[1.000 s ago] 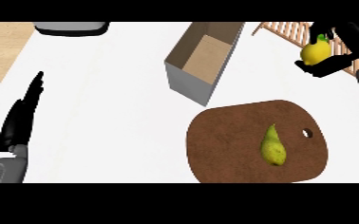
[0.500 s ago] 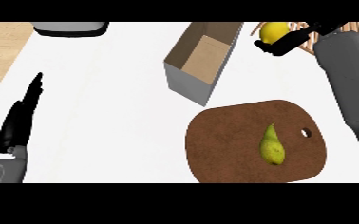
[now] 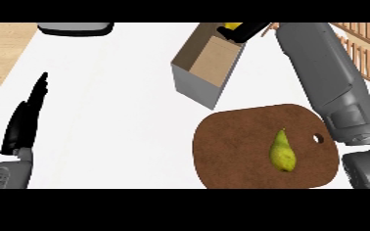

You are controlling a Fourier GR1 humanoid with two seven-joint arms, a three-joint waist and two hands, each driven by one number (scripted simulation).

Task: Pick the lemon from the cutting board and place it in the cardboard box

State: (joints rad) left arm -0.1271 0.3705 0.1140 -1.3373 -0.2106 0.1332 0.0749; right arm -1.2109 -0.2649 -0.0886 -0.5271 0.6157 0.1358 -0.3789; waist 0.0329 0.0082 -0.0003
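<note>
Left hand [image 3: 27,115] is just parked at the near-left edge of the counter [image 3: 115,103], fingers straight and pointing up, doing nothing. Closer to the right there's the brown cutting board [image 3: 239,142] with only a greenish pear-looking fruit [image 3: 283,151] left on it, so the pickup part looks done. Further back the grey right forearm [image 3: 321,73] stretches across, and the right hand [image 3: 245,31] sits at the top edge, right over the far end of the cardboard box [image 3: 209,61], fingers curled round the lemon [image 3: 231,26], of which only a yellow sliver shows. So I'd say it's nearly there: lemon is lifted and carried over the open box, what's left is letting go so it lands inside, and I can't tell if it's already below the rim. Compared with half a second back, the hand and lemon have slid left from just beside the box's far corner to above its opening, and the forearm now covers more of the right side. Left hand, board and fruit haven't budged.
</note>
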